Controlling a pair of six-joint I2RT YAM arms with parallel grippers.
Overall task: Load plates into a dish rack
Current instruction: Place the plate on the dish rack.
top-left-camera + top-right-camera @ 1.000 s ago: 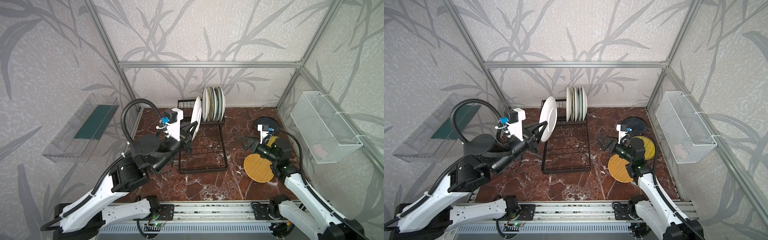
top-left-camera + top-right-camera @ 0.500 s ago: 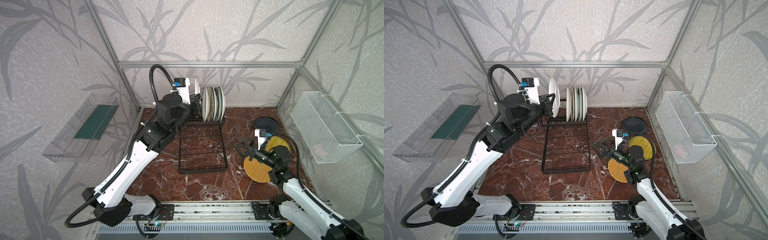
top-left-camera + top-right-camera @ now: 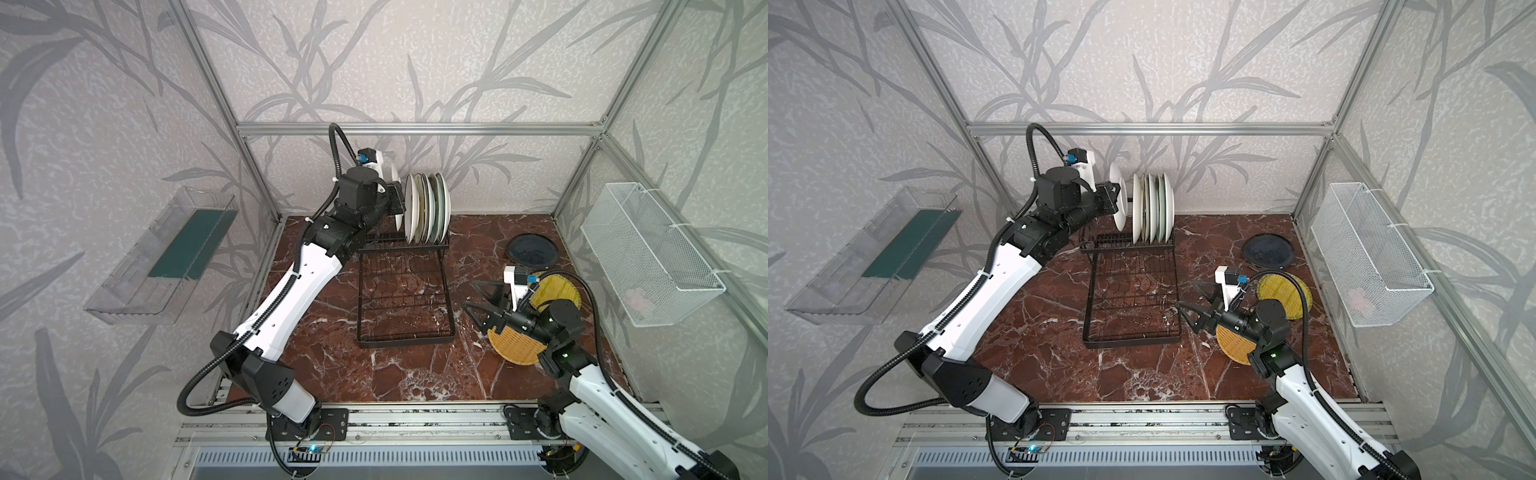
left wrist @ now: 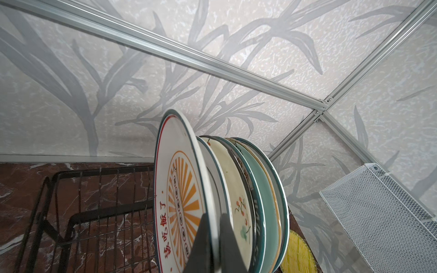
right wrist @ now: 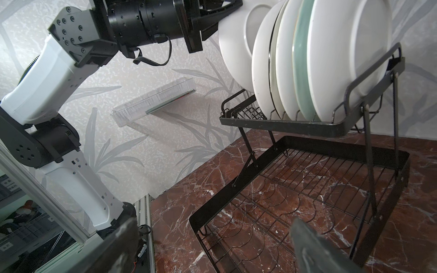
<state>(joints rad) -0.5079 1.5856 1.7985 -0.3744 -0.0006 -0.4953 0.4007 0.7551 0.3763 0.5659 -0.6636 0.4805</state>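
My left gripper (image 4: 214,216) is shut on the rim of a white plate with an orange sunburst (image 4: 179,189). It holds the plate upright at the left end of the row of plates (image 3: 428,212) standing in the upper basket of the black dish rack (image 3: 403,336). I cannot tell if its lower edge touches the wires. My right gripper (image 3: 469,295) hangs open and holds nothing, right of the rack's lower tray, above a yellow woven disc (image 3: 513,347). A second woven disc (image 3: 557,289) and a dark blue plate (image 3: 532,251) lie flat on the table.
A clear plastic bin (image 3: 166,253) hangs on the left wall and a white mesh basket (image 3: 648,253) on the right wall. Aluminium frame posts stand at the back corners. My left arm stretches diagonally along the rack's left side.
My left arm has swung back and slightly down, carrying the sunburst plate from beside the rack's left side to the row in the upper basket. My right gripper has shifted slightly forward.
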